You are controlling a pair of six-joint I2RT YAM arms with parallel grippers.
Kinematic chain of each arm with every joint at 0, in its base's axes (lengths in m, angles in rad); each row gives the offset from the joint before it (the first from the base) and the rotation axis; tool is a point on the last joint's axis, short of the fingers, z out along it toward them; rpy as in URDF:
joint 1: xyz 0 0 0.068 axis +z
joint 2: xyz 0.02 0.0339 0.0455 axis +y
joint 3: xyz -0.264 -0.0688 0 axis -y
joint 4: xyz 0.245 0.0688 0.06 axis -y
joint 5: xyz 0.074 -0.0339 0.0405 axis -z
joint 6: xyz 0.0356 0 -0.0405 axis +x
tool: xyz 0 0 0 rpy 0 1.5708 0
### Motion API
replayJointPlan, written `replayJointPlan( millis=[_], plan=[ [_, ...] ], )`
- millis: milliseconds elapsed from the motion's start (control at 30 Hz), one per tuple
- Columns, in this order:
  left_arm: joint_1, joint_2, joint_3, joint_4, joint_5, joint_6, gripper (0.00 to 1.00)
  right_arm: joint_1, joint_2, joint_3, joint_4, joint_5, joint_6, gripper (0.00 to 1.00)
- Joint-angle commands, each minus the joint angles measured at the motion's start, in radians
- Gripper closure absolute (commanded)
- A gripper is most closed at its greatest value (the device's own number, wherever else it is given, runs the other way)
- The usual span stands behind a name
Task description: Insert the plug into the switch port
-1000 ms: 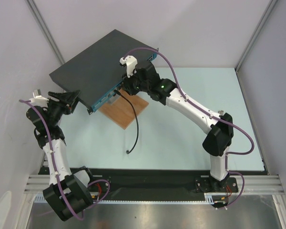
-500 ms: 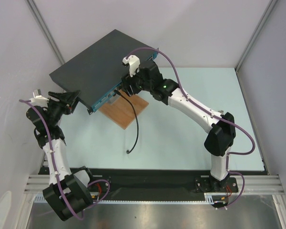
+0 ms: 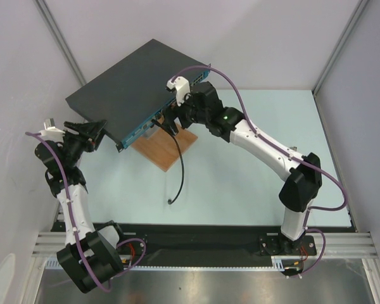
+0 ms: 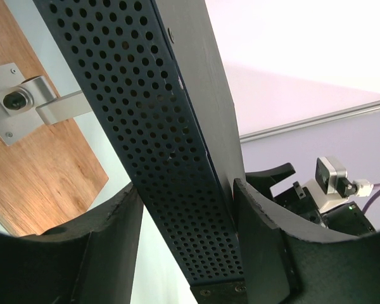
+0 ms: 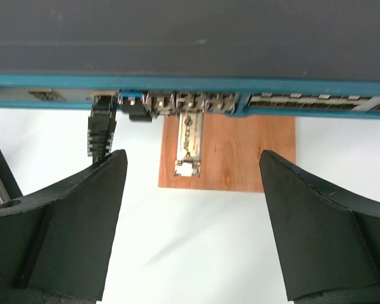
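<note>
Jaws on the right hand (image 5: pixel 191 157) stand wide apart, with nothing between them and nothing held. Just beyond the fingertips, the plug (image 5: pixel 101 130) sits in a port (image 5: pixel 104 97) of the switch (image 5: pixel 177 38), toward the left of the teal front face and clear of both fingers. From the plug the black cable (image 3: pixel 179 166) runs toward the near side, across the board (image 5: pixel 240 152), and its loose end lies on the tabletop (image 3: pixel 253 183). That brown board shows below the switch's front edge, and a small metal latch (image 5: pixel 189 144) on it sits straight ahead of the open hand.

Over on the left, the left hand (image 4: pixel 187 187) is at the switch's left end. The perforated side panel stands between its fingers (image 4: pixel 95 247), and both press against it, so that's a grip on the switch.

From above, the switch lies askew at the far left of the tabletop, dark grey top up, front face turned to the near right. The right hand is poised at that front edge and the left hand sits at the left corner.
</note>
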State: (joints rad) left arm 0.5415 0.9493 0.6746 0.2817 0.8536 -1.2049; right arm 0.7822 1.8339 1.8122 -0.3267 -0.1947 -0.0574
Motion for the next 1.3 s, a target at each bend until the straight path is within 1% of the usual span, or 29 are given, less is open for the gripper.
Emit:
replayJointPlan(
  millis=[0,267,367,400,467,500,567,600,633,800,1267],
  plan=[
    [-0.028,0.02,0.043,0.097,-0.002,0.042,1.0,-0.015,-0.065,-0.028,0.0,-0.034,-0.019,0.1],
    [-0.028,0.019,0.043,0.094,-0.002,0.045,1.0,-0.069,-0.125,-0.125,-0.031,-0.055,-0.024,0.09],
    [-0.028,0.019,0.039,0.096,-0.005,0.045,0.99,-0.08,-0.139,-0.142,-0.023,-0.066,-0.032,0.14],
    [-0.028,0.019,0.039,0.096,-0.007,0.045,1.0,-0.081,-0.139,-0.142,-0.021,-0.069,-0.033,0.21],
    [-0.028,0.017,0.04,0.094,-0.005,0.045,1.0,-0.08,-0.128,-0.136,-0.005,-0.075,-0.029,0.3],
    [-0.028,0.016,0.042,0.094,-0.005,0.047,1.0,-0.08,-0.125,-0.129,0.0,-0.081,-0.025,0.39],
    [-0.028,0.016,0.045,0.088,-0.005,0.051,1.0,-0.072,-0.105,-0.099,0.011,-0.095,-0.019,0.46],
    [-0.028,0.014,0.045,0.086,-0.005,0.051,0.99,-0.07,-0.096,-0.088,0.012,-0.097,-0.018,0.52],
    [-0.028,0.014,0.043,0.085,-0.005,0.051,1.0,-0.064,-0.081,-0.079,0.014,-0.103,-0.018,0.53],
    [-0.028,0.013,0.046,0.082,-0.005,0.053,1.0,-0.051,-0.047,-0.018,0.017,-0.114,-0.005,0.56],
    [-0.028,0.013,0.045,0.083,-0.005,0.054,1.0,-0.043,0.039,0.11,0.04,-0.103,0.025,0.58]
  ],
)
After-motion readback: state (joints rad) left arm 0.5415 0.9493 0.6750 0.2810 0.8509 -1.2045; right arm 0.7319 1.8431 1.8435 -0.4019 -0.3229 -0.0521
